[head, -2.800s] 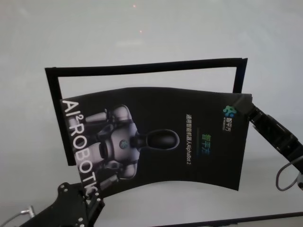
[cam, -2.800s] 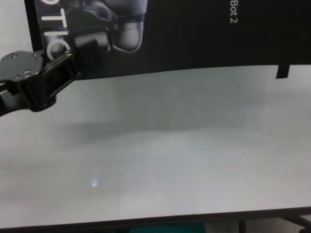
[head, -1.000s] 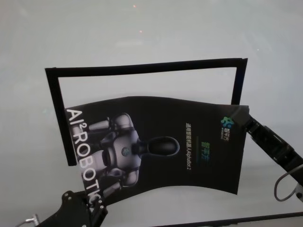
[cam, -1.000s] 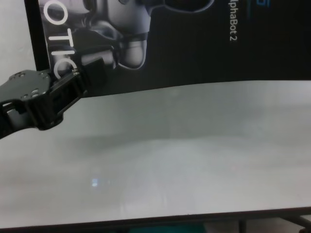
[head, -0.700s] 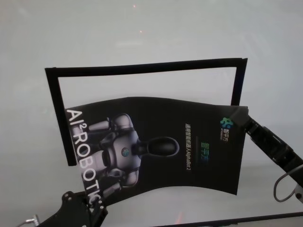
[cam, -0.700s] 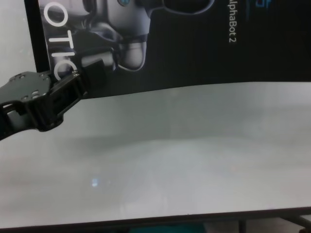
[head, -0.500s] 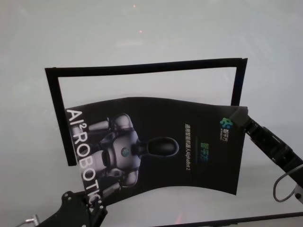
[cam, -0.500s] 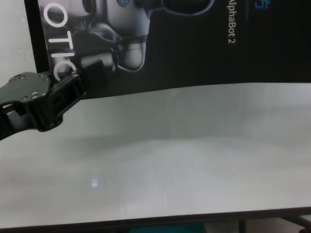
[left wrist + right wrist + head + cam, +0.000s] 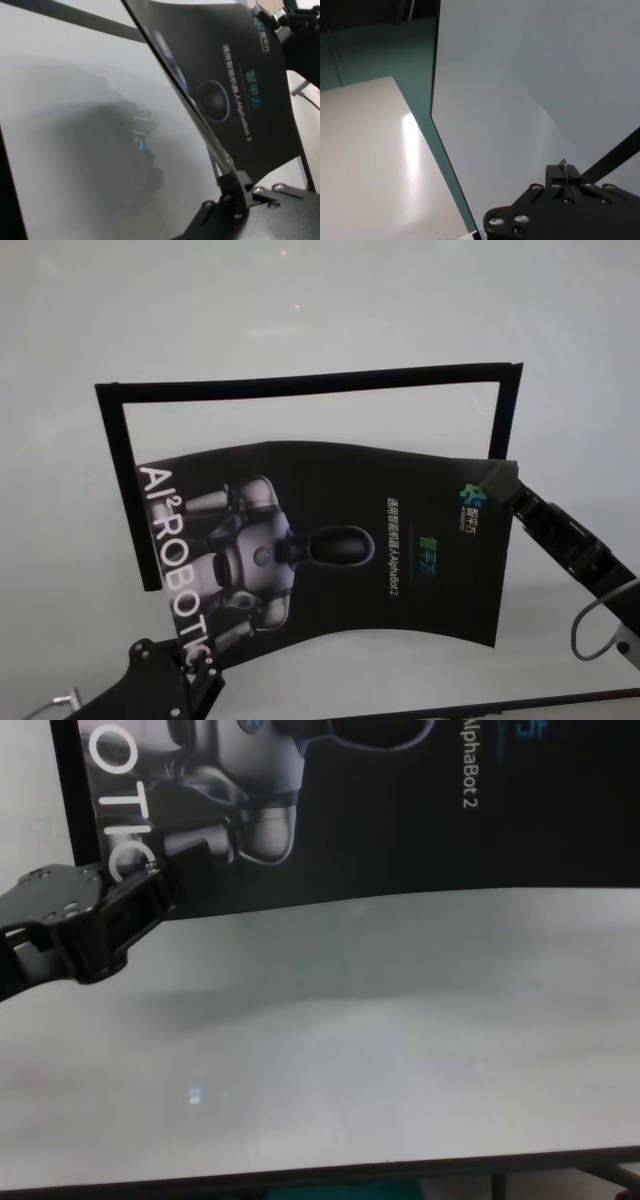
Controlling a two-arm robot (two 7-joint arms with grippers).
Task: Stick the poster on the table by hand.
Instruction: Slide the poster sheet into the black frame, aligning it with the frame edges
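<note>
The left pincer point(image 9: 185, 870) is clamping the poster's point(image 9: 340, 550) near left corner, just above the pale worktop point(image 9: 380, 1040). Farther back, the right pincer point(image 9: 507, 485) is pinching the poster's far right corner, so the sheet is hanging bowed above the worktop. Beyond it, a black strip frame point(image 9: 300, 383) is lying flat, partly overlapped by the poster.

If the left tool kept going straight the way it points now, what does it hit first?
The left tool is already clamped on the near left corner of the poster, pointing away from the robot and slightly right. Going on, it would only push further under the raised sheet; beyond lies bare table. Depth is uncertain.
</note>
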